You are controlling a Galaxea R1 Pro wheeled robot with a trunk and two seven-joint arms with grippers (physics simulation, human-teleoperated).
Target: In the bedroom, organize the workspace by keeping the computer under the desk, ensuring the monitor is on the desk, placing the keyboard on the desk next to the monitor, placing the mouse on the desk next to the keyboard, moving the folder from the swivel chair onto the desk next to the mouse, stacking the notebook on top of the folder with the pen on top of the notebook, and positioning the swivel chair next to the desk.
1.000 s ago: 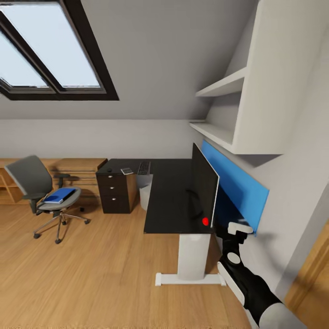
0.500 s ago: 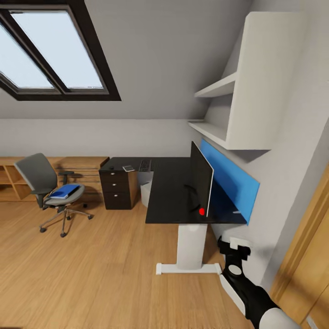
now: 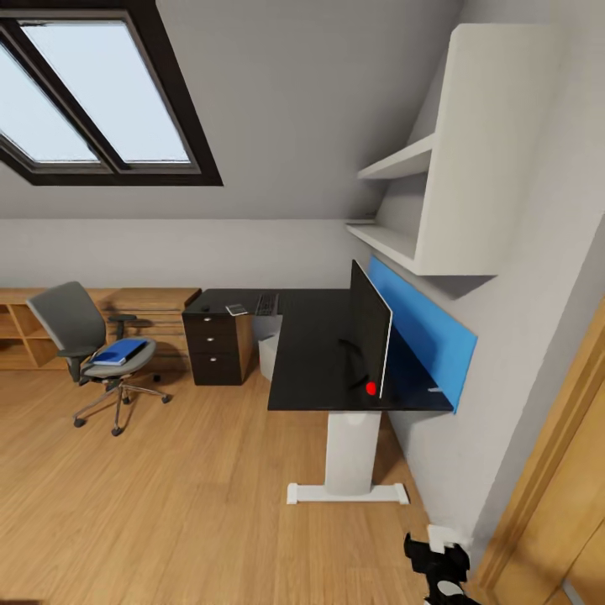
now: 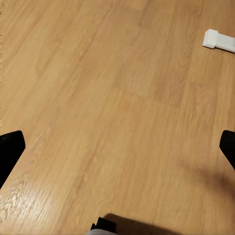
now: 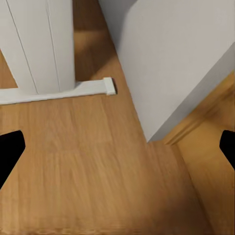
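Observation:
In the head view the black desk (image 3: 315,353) stands against the right wall, with the monitor (image 3: 370,330) upright on it. The keyboard (image 3: 266,304), a small dark mouse (image 3: 204,309) and a pale notebook (image 3: 236,309) lie at its far end. The grey swivel chair (image 3: 80,340) stands apart at the left with the blue folder (image 3: 118,351) on its seat. The pen and computer are too small or hidden to tell. My right gripper (image 3: 437,556) hangs low near the wall. Both wrist views show wide-apart fingertips over bare floor: left gripper (image 4: 117,149) and right gripper (image 5: 117,149) are open and empty.
A dark drawer unit (image 3: 214,346) and a white bin-like object (image 3: 267,357) stand under the desk's far end. The desk's white leg (image 5: 39,44) and foot (image 5: 63,90) are close to my right gripper, beside the grey wall (image 5: 166,58). A wooden door frame (image 3: 546,470) is at the right.
The view first pulled back from the desk, then held still. My right arm has dropped toward the floor, leaving just its gripper at the picture's lower edge.

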